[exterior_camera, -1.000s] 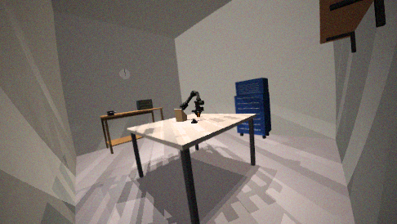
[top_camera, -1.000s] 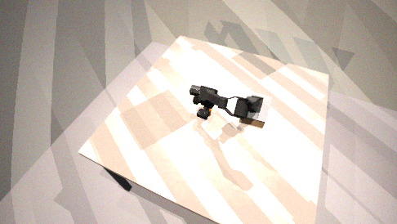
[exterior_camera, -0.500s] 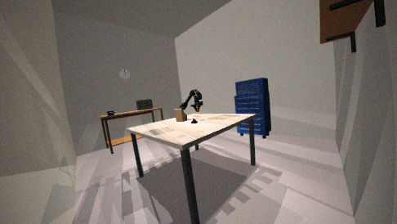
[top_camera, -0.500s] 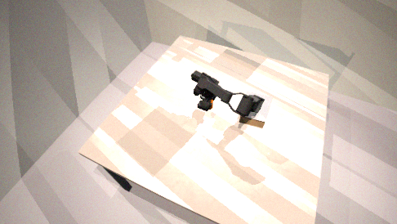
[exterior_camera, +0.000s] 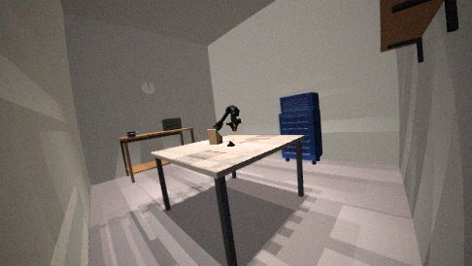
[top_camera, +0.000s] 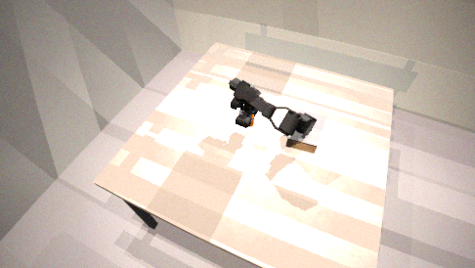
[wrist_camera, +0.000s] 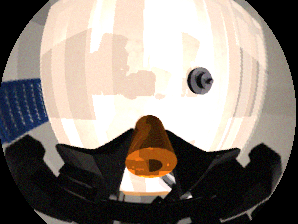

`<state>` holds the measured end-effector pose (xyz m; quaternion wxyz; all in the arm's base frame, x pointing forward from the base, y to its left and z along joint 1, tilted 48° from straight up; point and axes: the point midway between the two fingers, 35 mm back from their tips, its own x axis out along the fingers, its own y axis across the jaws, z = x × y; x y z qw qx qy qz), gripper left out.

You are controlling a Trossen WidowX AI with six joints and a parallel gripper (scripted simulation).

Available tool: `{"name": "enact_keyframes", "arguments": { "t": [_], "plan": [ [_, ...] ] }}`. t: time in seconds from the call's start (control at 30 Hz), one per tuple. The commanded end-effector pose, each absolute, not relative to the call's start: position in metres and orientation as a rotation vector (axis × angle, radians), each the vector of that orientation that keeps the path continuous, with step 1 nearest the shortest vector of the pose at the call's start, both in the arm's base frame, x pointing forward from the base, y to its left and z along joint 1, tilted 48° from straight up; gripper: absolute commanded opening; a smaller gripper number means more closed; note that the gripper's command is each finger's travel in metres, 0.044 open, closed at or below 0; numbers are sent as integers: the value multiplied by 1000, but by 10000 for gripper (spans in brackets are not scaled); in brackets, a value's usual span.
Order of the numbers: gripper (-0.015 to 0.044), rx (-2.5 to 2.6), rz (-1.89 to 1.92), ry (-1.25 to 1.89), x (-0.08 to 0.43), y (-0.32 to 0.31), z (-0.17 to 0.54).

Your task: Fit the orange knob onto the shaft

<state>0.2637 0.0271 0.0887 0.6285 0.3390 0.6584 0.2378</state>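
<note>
The orange knob (top_camera: pixel 252 120) (exterior_camera: pixel 235 128) (wrist_camera: pixel 149 137) is held in the air above the table. In the wrist view its wide end, with a dark hole, faces the camera. My gripper (top_camera: pixel 249 118) (exterior_camera: pixel 235 125) (wrist_camera: pixel 149 131) is shut on the knob, one black finger on each side. The round dark pedestal (exterior_camera: pixel 230 144) (wrist_camera: pixel 194 87) stands on the table, apart from the knob; in the wrist view it is up and to the right of it. Its shaft (wrist_camera: pixel 208 80) sticks up from the middle, flat side not visible. I cannot make out the pedestal in the top view.
A wooden block (top_camera: pixel 305 147) (exterior_camera: pixel 214 137) stands by the arm's base on the table (top_camera: pixel 195 196) (exterior_camera: pixel 214 165). A blue cabinet (exterior_camera: pixel 300 128) (wrist_camera: pixel 22 107) and a side bench (exterior_camera: pixel 155 133) stand away from the table.
</note>
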Motion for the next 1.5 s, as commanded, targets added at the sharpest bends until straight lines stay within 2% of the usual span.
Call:
{"name": "enact_keyframes", "arguments": {
  "t": [0.0,1.47],
  "plan": [
    [0,769,543,1500,272,21,83],
    [0,763,541,1498,326,-34,-25]
  ]
}}
